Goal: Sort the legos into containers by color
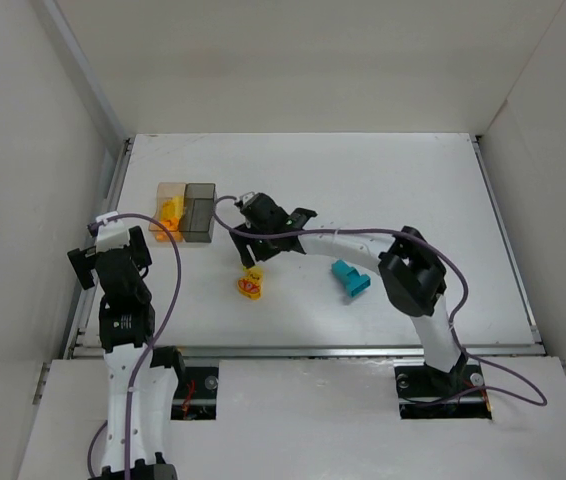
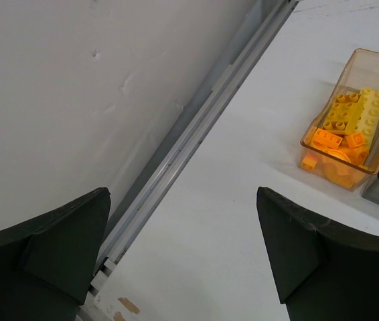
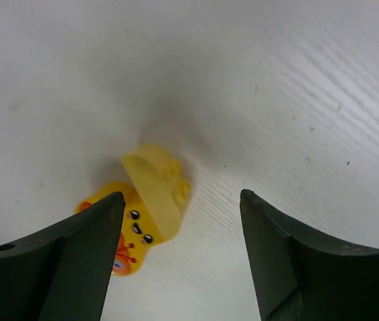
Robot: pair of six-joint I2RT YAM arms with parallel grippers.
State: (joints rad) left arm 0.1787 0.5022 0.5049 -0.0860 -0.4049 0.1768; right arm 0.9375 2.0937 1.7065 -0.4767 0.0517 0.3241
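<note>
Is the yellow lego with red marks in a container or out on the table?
Out. The yellow lego lies on the table, apart from the two containers.

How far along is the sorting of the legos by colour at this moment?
Done: orange and yellow legos lie in the amber box. In hand: the open right gripper hovers over the yellow piece with red marks, not gripping it. Still to do: that piece and the teal block on the table; the left gripper is open.
</note>
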